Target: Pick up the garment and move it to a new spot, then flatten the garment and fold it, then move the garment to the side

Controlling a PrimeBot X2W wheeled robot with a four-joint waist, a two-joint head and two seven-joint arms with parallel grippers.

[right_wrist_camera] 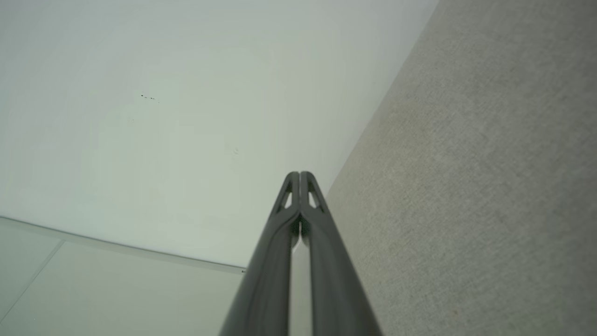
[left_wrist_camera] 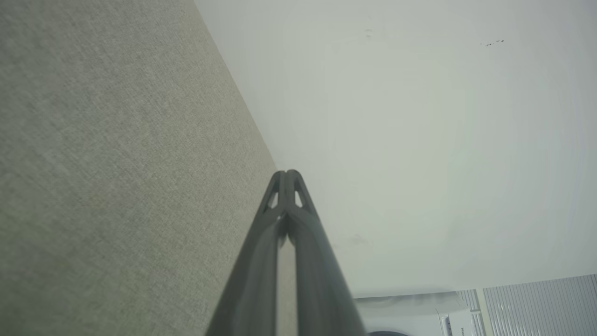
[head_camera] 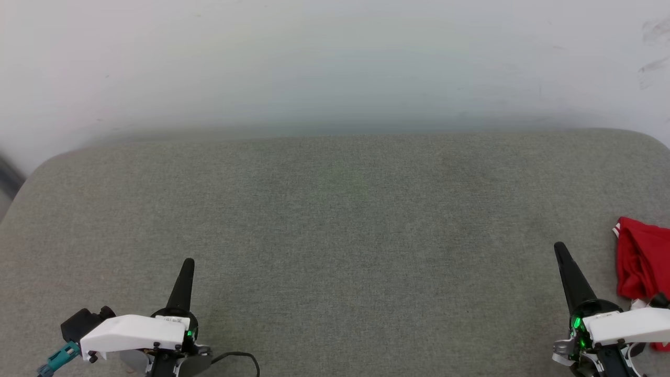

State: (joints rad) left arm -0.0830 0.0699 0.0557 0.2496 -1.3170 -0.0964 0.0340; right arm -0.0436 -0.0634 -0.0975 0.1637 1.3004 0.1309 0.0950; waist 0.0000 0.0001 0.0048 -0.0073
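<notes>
The garment [head_camera: 643, 259] is a bunched red cloth with a white striped edge, lying at the far right edge of the grey padded surface [head_camera: 335, 220] and partly cut off by the head view's border. My right gripper [head_camera: 559, 247] stands just left of it, shut and empty, tips together in the right wrist view [right_wrist_camera: 299, 174]. At the lower left my left gripper [head_camera: 189, 262] is shut too, holding nothing, its tips pressed together in the left wrist view [left_wrist_camera: 285, 172]. Both point away from me over the surface.
A pale wall [head_camera: 335, 63] rises behind the surface's far edge. The surface's back corners are rounded. A white appliance [left_wrist_camera: 419, 317] and a slatted panel [left_wrist_camera: 541, 303] appear in the left wrist view. A black cable [head_camera: 241, 358] lies near my left arm.
</notes>
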